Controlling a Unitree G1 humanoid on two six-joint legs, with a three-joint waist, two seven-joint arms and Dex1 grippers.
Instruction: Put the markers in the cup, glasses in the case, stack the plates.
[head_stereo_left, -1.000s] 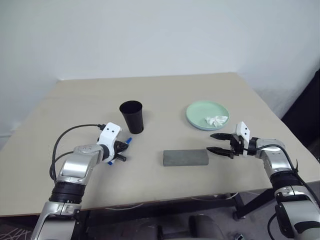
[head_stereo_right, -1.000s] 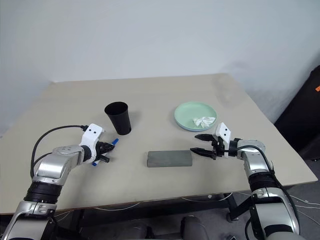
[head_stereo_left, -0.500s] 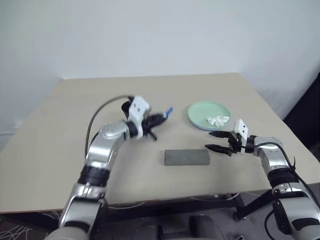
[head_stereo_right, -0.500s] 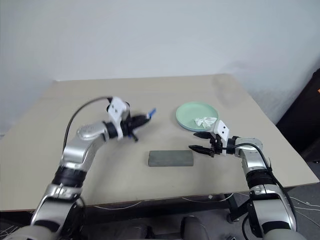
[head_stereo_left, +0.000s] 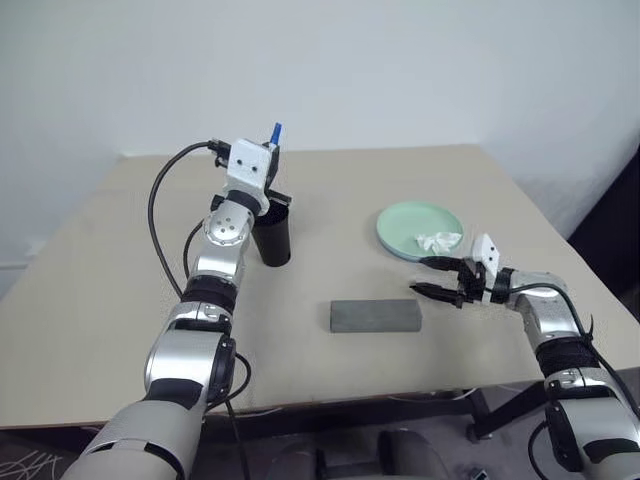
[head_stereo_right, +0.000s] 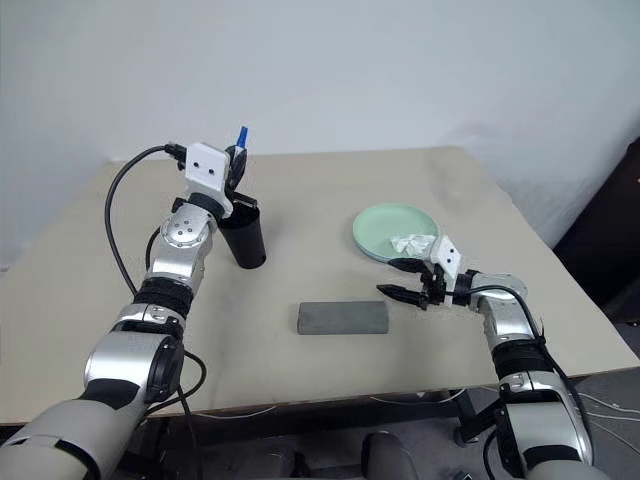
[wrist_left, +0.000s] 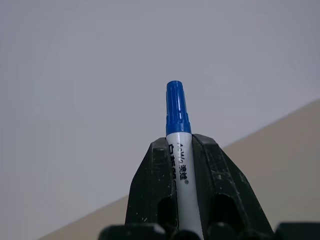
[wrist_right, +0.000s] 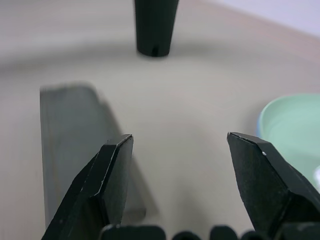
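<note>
1. Left gripper (wrist_left: 179, 150) is clamped on the marker (wrist_left: 179, 150), raised above the table (head_stereo_left: 400, 190). The pale body sits between the fingers and the blue cap sticks out past the tips.
2. Marker's long axis runs along the gripper, cap tilted up and away toward the wall.
3. Cup (head_stereo_left: 272, 236) stands upright just below and in front of that wrist, mouth up. The left arm is the nearer one by far.
4. Judgement: the marker has to swing to near vertical over the cup's mouth before release.
5. Right gripper (head_stereo_left: 440, 277) is spread wide and empty, hovering between the grey case (head_stereo_left: 375, 316) and the green plate (head_stereo_left: 418, 230).
</note>
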